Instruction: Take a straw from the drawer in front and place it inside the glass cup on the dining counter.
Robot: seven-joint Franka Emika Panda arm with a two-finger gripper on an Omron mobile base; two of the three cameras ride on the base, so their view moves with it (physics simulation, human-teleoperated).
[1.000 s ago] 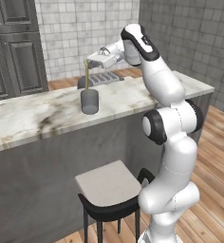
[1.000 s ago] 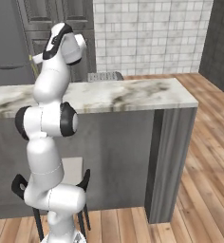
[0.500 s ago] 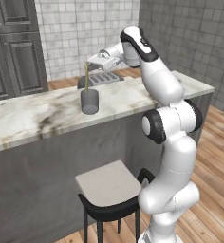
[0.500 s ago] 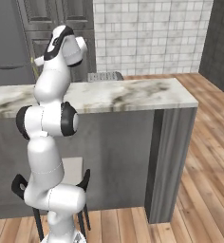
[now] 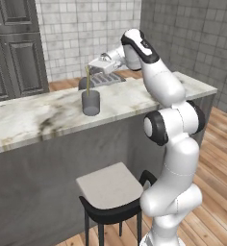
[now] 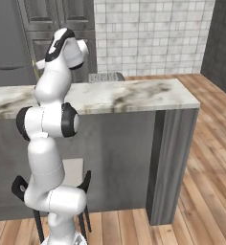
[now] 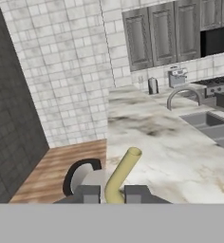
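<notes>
The glass cup (image 5: 91, 104), a small grey tumbler, stands on the dining counter (image 5: 33, 122). Directly above it, my gripper (image 5: 90, 66) is shut on the top of the straw (image 5: 88, 81). The thin pale-yellow straw hangs upright with its lower end at the cup's rim. In the hand view the straw (image 7: 124, 170) rises from between the two fingertips of the gripper (image 7: 111, 194). In the right base view my arm stands in front of the cup, at the left of the dining counter (image 6: 134, 95). The drawer is out of view.
A grey slotted appliance (image 5: 103, 78) shows beyond the counter's far edge, behind the cup. A black-framed stool (image 5: 108, 185) stands below the counter beside my base. The counter's right end (image 6: 186, 98) drops to wooden floor. A sink and tap (image 7: 182, 95) lie further off.
The gripper has come down a little with the straw. The straw's lower end is now nearer the cup's rim. The cup has not moved.
</notes>
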